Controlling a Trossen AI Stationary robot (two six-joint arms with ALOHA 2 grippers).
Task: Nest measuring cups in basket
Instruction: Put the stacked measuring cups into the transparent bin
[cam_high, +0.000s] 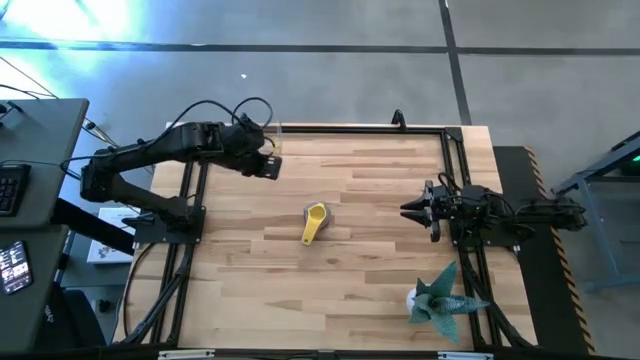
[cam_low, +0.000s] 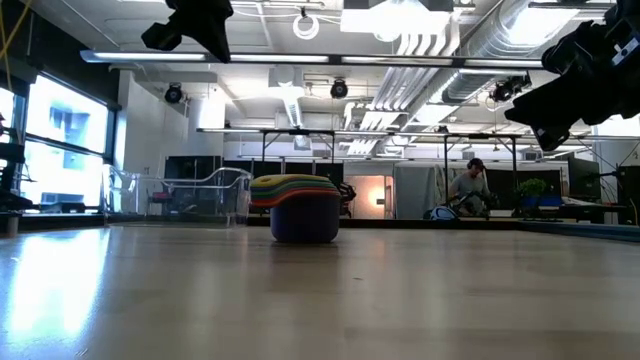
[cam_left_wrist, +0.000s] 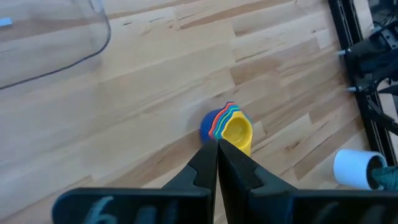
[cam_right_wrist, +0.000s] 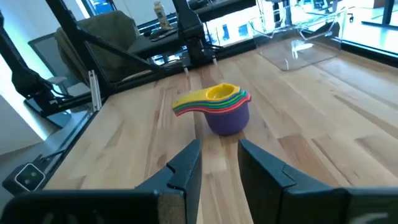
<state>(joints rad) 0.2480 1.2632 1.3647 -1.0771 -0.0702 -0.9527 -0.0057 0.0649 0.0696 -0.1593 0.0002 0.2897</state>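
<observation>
Hovering upper left, your left gripper (cam_high: 272, 166) pinched shut and empty, right gripper (cam_high: 408, 209) parted at right, glossy plastic cups (cam_high: 314, 221) stacked mid-frame on pale planked table (cam_high: 360, 290), clear basket (cam_right_wrist: 298, 37) apart.

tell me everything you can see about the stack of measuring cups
The measuring cups sit nested in one stack: a purple cup outermost at the bottom, yellow innermost on top, with red, green, teal and blue rims showing between. They look like glossy plastic, upright, their flat handles fanned together to one side. The stack rests mid-table on bare wood, outside the basket, with nothing gripping it.
</observation>
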